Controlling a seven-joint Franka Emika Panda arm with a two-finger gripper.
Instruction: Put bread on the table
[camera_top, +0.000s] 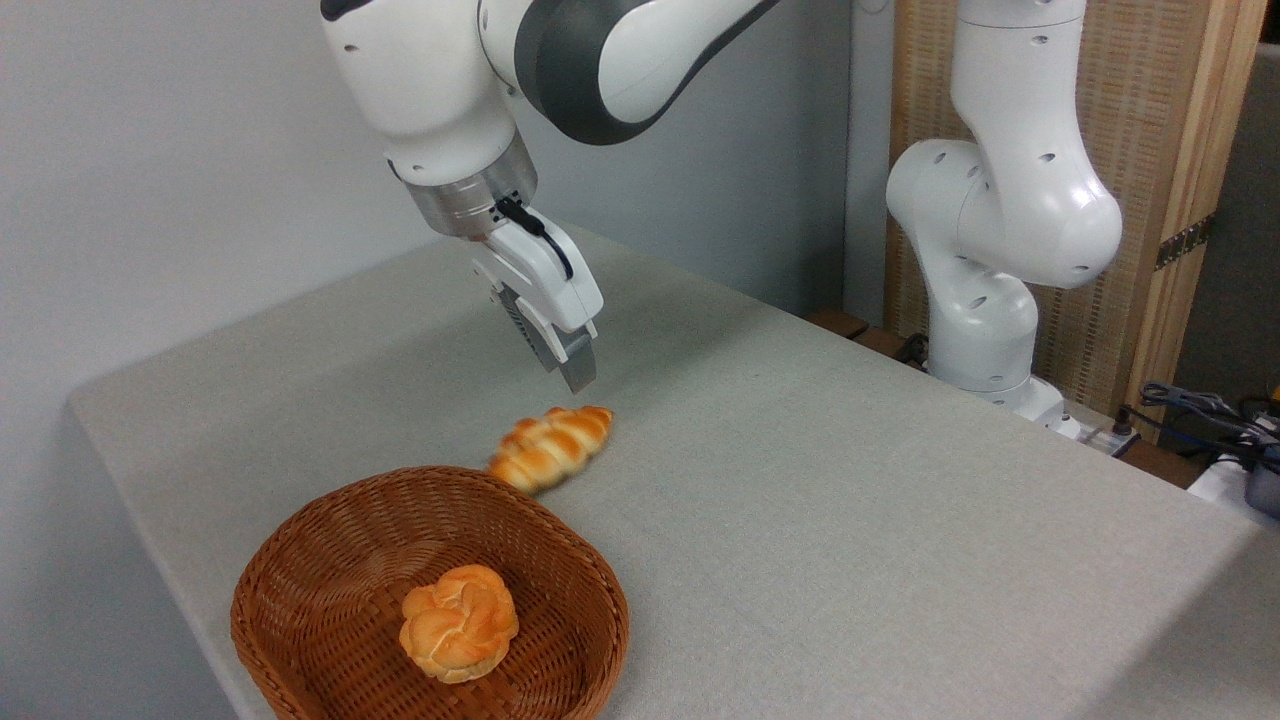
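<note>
The bread (552, 446), a long twisted golden-orange loaf, lies on the grey-beige table (800, 480), its near end touching the far rim of the wicker basket (300, 560). My gripper (572, 372) hangs a short way above the loaf's far end, tilted and pointing down at it. It holds nothing. A ribbed inner pad shows on one finger, so the fingers look apart, and there is a clear gap between the fingertips and the bread.
A round knotted orange bun (459, 622) sits inside the basket at the table's front left. The arm's white base (985, 330) stands past the table's far right edge, with cables (1210, 410) beside it.
</note>
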